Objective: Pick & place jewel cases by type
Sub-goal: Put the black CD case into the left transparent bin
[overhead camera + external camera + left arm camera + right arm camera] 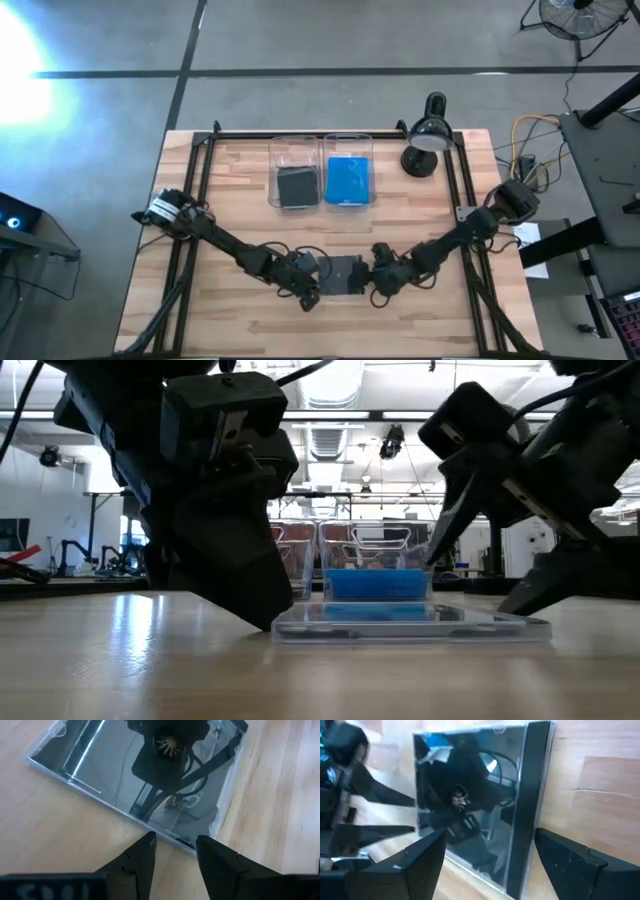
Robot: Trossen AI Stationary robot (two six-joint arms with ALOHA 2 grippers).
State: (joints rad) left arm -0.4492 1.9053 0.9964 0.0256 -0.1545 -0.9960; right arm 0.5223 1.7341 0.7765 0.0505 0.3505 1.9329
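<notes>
A dark grey jewel case [345,275] lies flat on the table near its near edge, between my two grippers. My left gripper [314,286] is low at the case's left side, its fingers [145,855] a narrow gap apart at the case's edge [172,836]. My right gripper [380,283] is at the case's right side and open wide, one finger on each side of the case [470,805]. At the far middle stand two clear bins. One holds dark cases [295,187], the other blue cases [348,180]. My left gripper [262,618] comes down slanting from the table's left, and its tips reach the table right at the case's left edge [280,628]; whether they touch it cannot be told. My right gripper [490,845] straddles the flat case near its dark spine [535,795]; whether its fingers touch it cannot be told.
A black desk lamp [425,145] stands at the table's far right corner. A black frame rail [200,170] runs along the left, right and far edges. Bare wood lies between the bins and the grippers.
</notes>
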